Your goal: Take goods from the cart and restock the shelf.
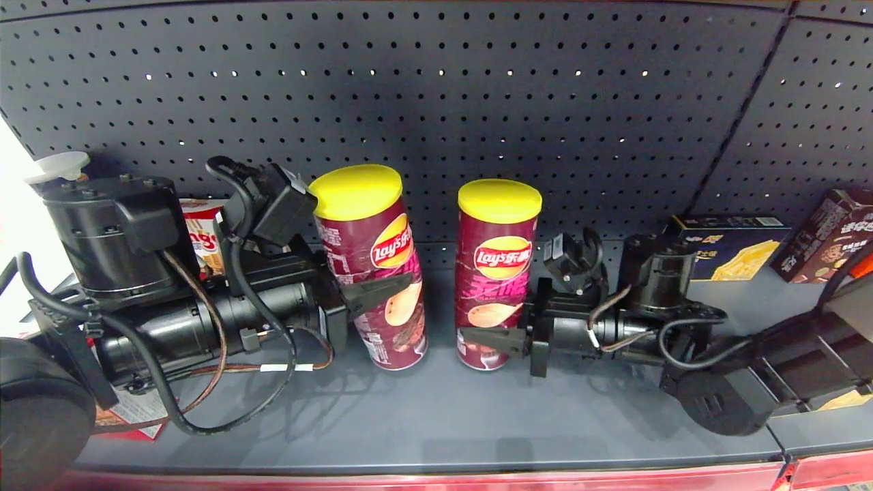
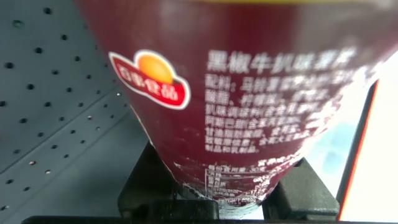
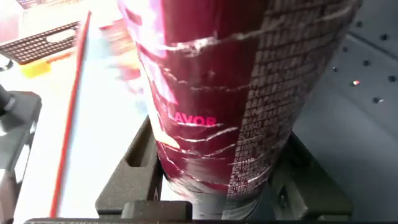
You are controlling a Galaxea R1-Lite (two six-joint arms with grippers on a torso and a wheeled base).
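Note:
Two maroon chip cans with yellow lids stand on the dark grey shelf (image 1: 436,416). My left gripper (image 1: 385,283) is shut on the left can (image 1: 372,239) at mid-height; this can leans a little, its top toward the left, its base down at the shelf. My right gripper (image 1: 487,329) is shut low on the right can (image 1: 498,266), which stands upright on the shelf. In the left wrist view the left can (image 2: 249,93) sits between the black fingers (image 2: 146,186). The right can (image 3: 230,93) sits the same way in the right wrist view.
A perforated back wall (image 1: 477,102) closes the shelf. A blue and yellow box (image 1: 730,245) and a brown box (image 1: 829,235) lie to the right. A red and white box (image 1: 204,235) stands behind my left arm. A red strip (image 1: 436,479) marks the front edge.

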